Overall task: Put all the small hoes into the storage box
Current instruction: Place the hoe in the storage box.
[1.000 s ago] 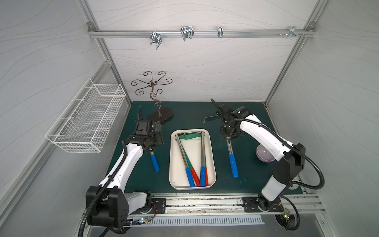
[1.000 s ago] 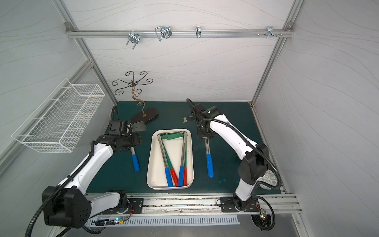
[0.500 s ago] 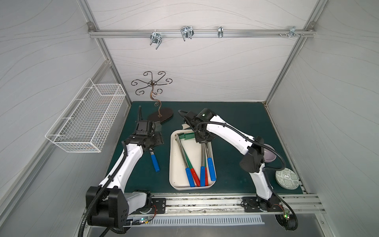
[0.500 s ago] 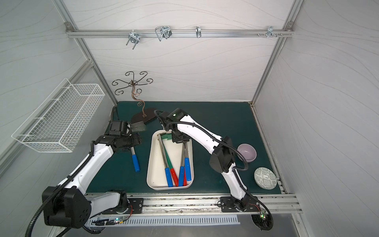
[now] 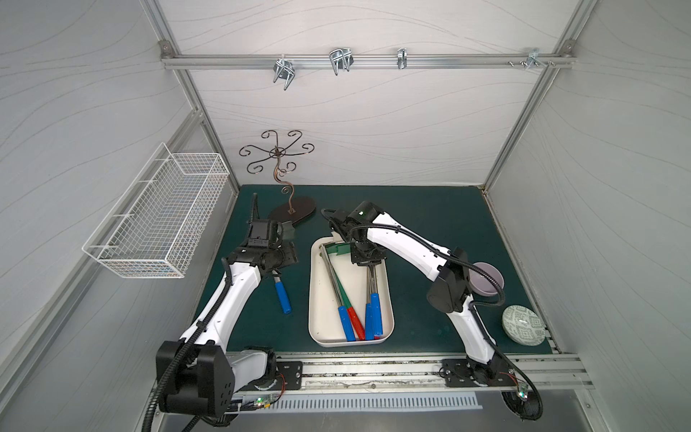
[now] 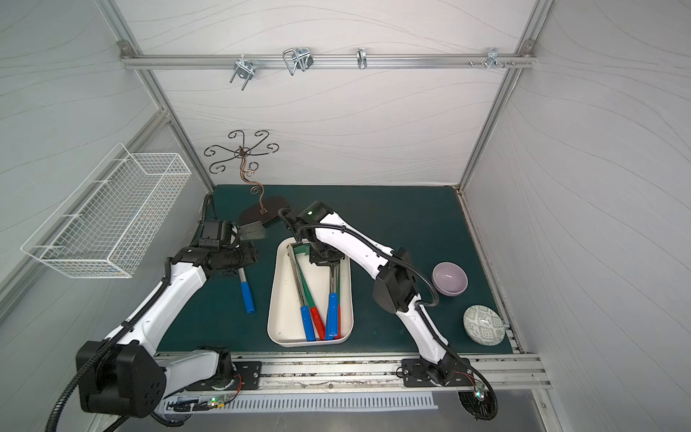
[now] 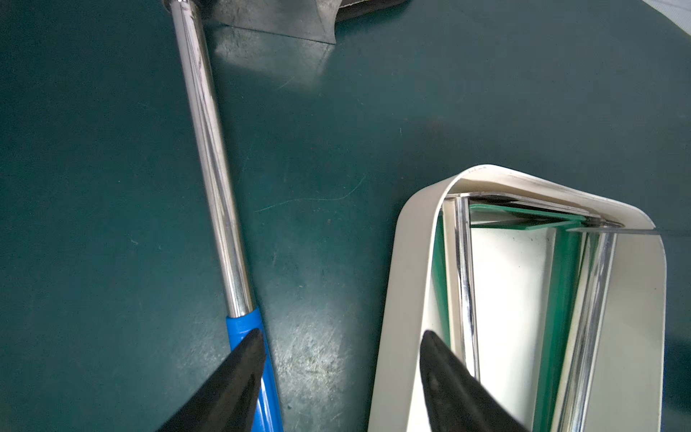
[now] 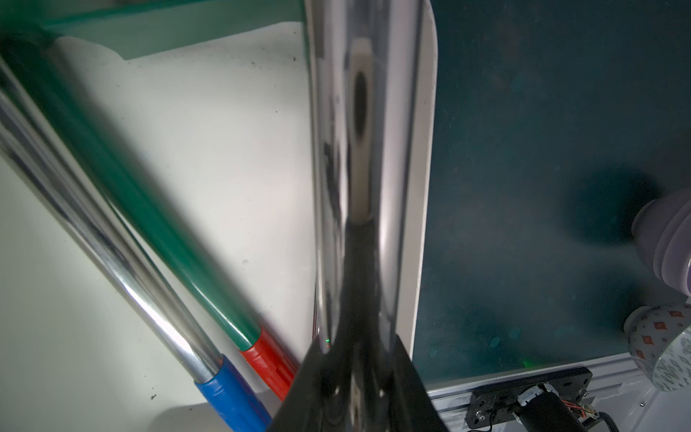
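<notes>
The right gripper (image 5: 368, 260) pinches the chrome shaft of a small hoe (image 8: 374, 149), fingers pressed tight on the metal, over the far end of the cream storage box (image 5: 321, 318). The hoe runs down the box's 3 o'clock side, with its blue grip toward 6 o'clock among the other handles. Two more hoes (image 5: 336, 284), one with a green shaft and one chrome, lie slantwise along the 9 o'clock side.

At 9 o'clock of the box, the left gripper (image 7: 342, 333) hangs over the green mat (image 5: 430, 209) with fingers spread and nothing between them. One fingertip (image 7: 250, 344) is over the blue grip of a second blue-handled hoe (image 5: 282, 295), which lies on the mat.

A lilac bowl (image 5: 486, 284) sits at 3 o'clock of the box and a patterned bowl (image 5: 521, 323) at 4 o'clock.
</notes>
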You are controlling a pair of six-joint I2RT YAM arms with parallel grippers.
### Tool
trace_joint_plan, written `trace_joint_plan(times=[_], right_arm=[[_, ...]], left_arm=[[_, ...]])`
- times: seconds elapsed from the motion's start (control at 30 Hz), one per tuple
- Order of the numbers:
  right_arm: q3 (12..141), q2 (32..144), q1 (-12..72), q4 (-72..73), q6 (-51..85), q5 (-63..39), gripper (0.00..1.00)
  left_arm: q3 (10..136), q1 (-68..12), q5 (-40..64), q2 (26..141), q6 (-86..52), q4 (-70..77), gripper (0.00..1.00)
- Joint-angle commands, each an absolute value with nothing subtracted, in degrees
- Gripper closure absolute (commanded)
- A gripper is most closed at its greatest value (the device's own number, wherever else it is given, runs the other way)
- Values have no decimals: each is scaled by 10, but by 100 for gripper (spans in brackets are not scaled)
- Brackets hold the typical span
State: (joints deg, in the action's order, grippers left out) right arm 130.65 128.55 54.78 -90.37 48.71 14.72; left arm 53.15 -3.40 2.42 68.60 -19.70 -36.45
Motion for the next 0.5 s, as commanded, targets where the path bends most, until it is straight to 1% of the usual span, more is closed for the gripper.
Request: trace_joint_plan(times=[0.0, 0.47], right_arm=[[1307, 1295, 540, -916, 512, 141, 100], [1308, 1314, 526, -904, 528, 155, 100]], left_arm=[[537, -31, 22, 674, -197, -349, 32], [537, -31, 26, 677, -198, -351, 32]])
